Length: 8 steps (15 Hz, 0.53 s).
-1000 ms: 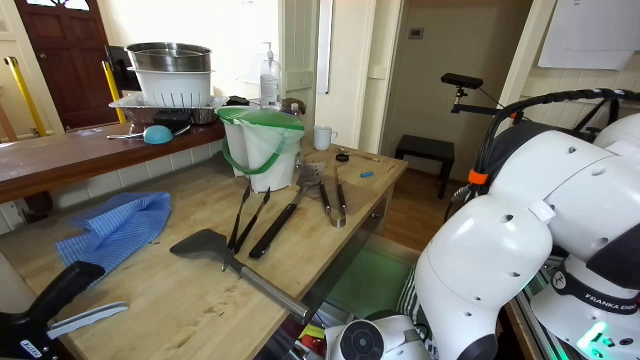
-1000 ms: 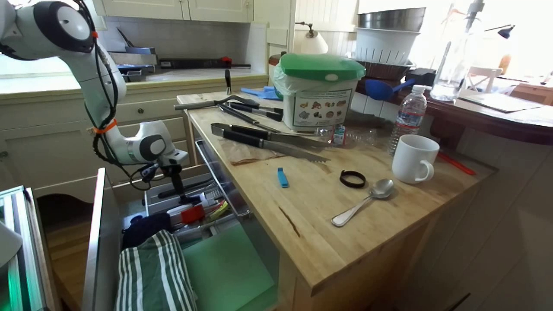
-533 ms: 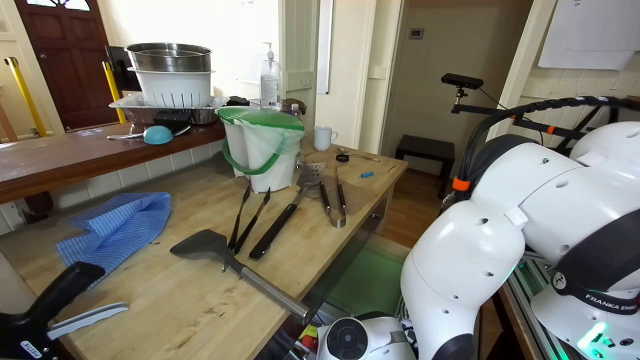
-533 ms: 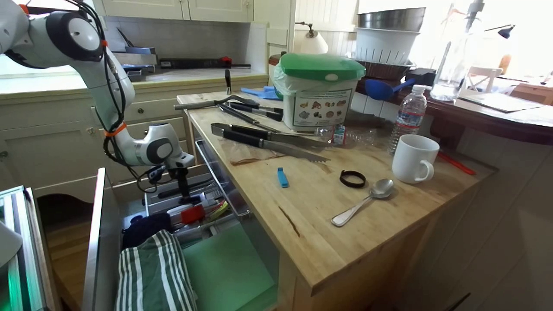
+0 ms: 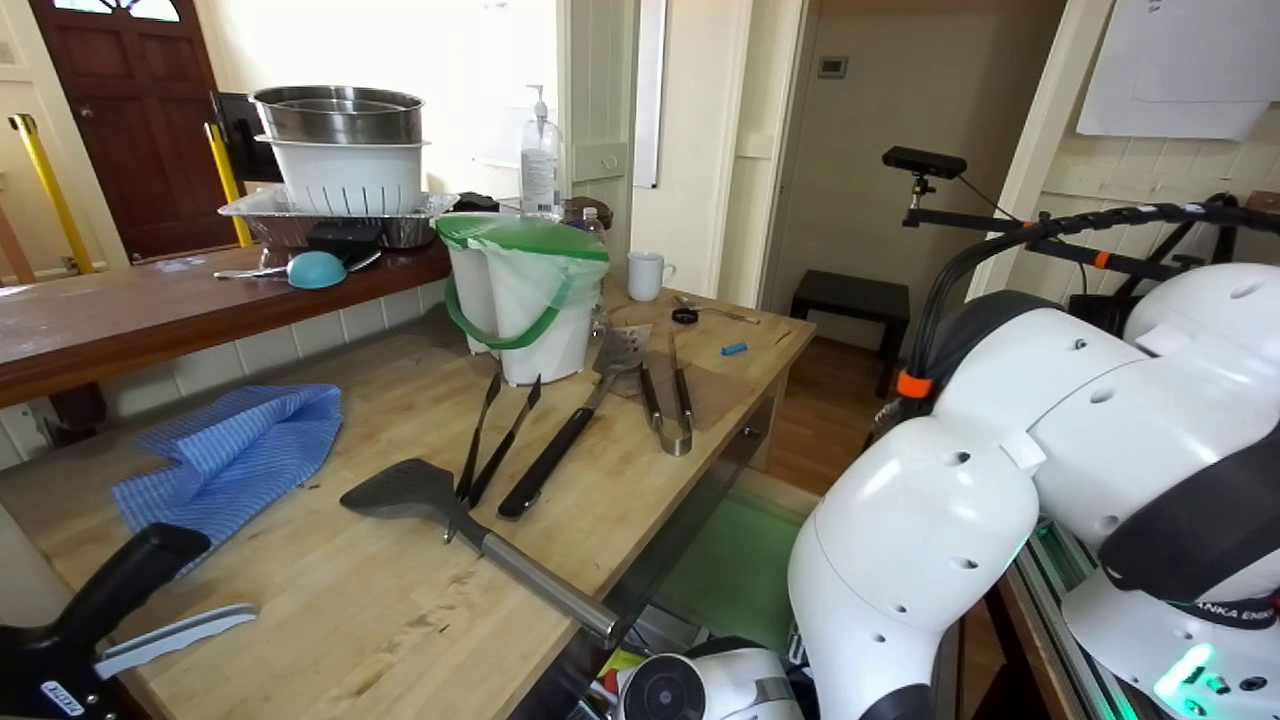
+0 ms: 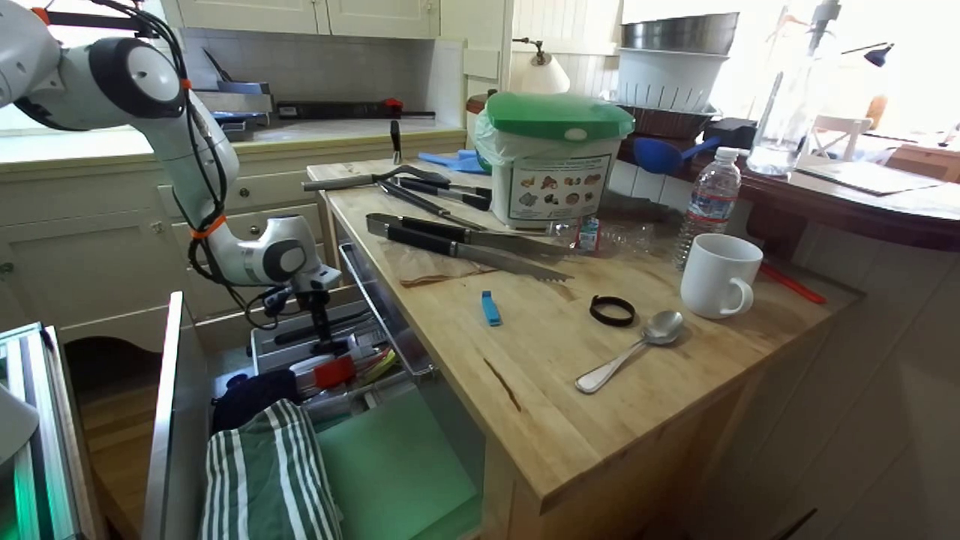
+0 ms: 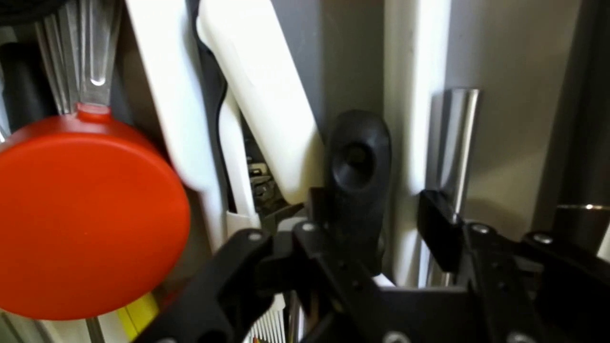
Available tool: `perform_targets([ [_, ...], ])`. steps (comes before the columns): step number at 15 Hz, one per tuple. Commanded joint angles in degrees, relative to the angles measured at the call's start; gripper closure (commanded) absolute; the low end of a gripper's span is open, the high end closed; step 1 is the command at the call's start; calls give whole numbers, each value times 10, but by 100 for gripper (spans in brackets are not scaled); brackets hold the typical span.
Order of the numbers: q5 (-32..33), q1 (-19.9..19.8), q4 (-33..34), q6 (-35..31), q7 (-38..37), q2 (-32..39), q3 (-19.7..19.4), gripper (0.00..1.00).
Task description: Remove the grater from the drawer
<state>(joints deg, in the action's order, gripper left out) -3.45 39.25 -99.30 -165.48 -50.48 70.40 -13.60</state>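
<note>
Light wood, smooth, faint sheen: countertop [image 5: 380, 610]. Woven cloth, matt: blue dishcloth [image 5: 245, 450], green-and-white towel [image 6: 262, 472]. Smooth grey wall: drawer [image 6: 180, 390]. Glossy white shell: robot arm [image 5: 920, 540]. Smooth plastic: white bin [image 5: 545, 355], green lid [image 6: 559, 116] with soft sheen. Matt, wrinkled, paper-like: brown sheet [image 6: 427, 264]. Glossy, ceramic in look: mug [image 6: 716, 274]. Polished metal: spoon [image 6: 621, 360]. Clear, shiny plastic: water bottle [image 6: 709, 210]. In wrist view, smooth satin plastic: red disc [image 7: 90, 224], white handle [image 7: 267, 100].

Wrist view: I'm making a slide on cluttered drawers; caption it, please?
Open gripper at a crowded tray, black handle between its jaws, round red piece at image left.
</note>
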Motion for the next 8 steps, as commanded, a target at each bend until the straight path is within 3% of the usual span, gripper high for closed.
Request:
perform_targets([
  [1, -5, -9, 37, 30, 2, 22, 6, 77],
  [3, -4, -7, 33, 42, -4, 17, 0, 90],
  [5, -3, -9, 13, 53, -1, -3, 8, 92],
  [8, 3, -5, -73, -2, 18, -55, 17, 92],
])
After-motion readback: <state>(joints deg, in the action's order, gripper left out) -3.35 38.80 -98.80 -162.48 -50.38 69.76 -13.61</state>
